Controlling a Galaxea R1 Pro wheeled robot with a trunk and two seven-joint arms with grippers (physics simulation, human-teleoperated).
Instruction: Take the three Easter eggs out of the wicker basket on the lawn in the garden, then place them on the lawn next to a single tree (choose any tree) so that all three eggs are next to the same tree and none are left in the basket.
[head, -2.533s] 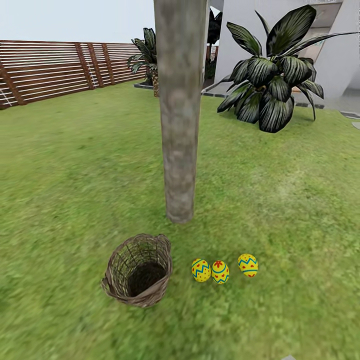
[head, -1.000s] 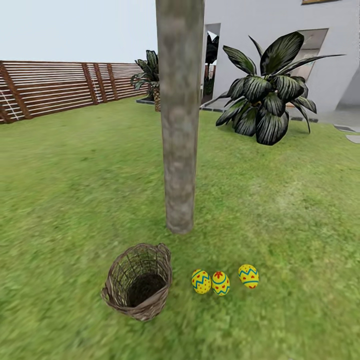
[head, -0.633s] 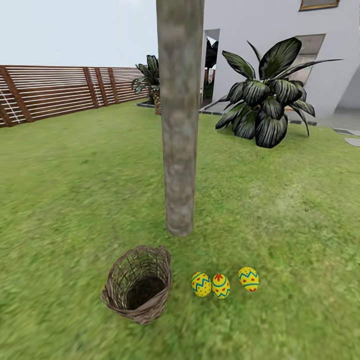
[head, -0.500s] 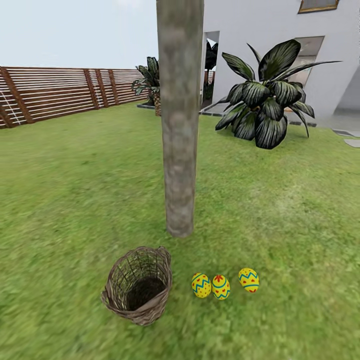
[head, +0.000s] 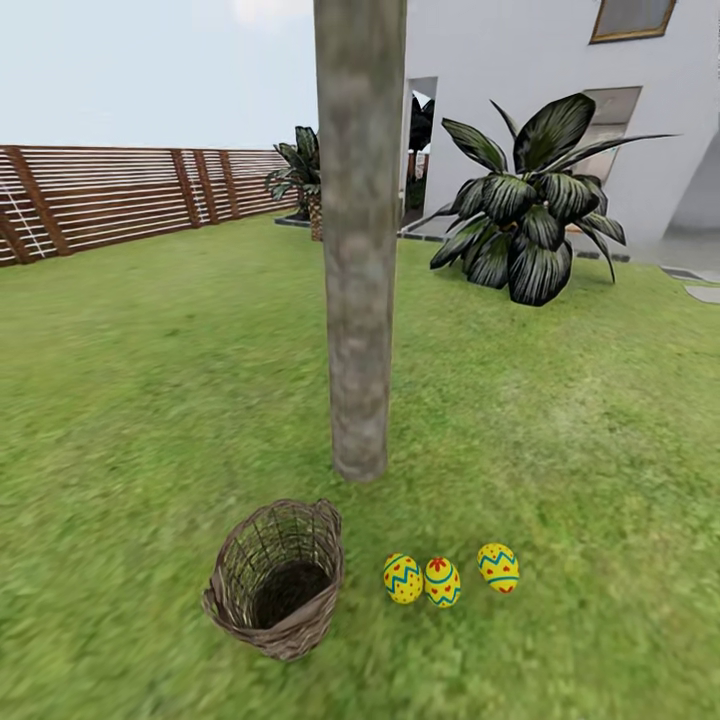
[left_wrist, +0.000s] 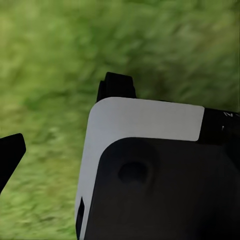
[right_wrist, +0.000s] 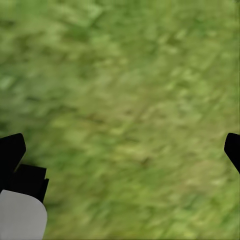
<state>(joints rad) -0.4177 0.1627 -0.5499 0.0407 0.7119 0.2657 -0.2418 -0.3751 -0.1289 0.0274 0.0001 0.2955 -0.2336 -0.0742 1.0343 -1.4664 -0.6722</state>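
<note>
Lying on the grass: three Easter eggs, in a short row in the head view, all outside the basket.
Egg spacing: the left two touch or nearly touch; the third sits just apart to their right.
Egg markings: yellow shells with blue zigzag bands and red marks.
Wicker basket: upright with a slight tilt on the lawn, just to the left of the eggs; its dark inside shows no egg.
Tree: thick pale grey-beige trunk rising from the grass just beyond the basket and the eggs, near both, its top cut off by the picture's edge.
Eggs and tree: the row lies near the trunk's foot, on the robot's side of it and a little to the right.
Garden edge: a brown slatted fence at far left, a white house at far right.
Plants: a dark striped-leaf plant before the house, a smaller one further back.
Left tool: over blurred grass; one dark fingertip at the picture's edge, the other partly behind a white and black part, well apart, so released, holding nothing.
Right tool: fingertips at opposite edges of its wrist view, spread wide over bare grass, released.
</note>
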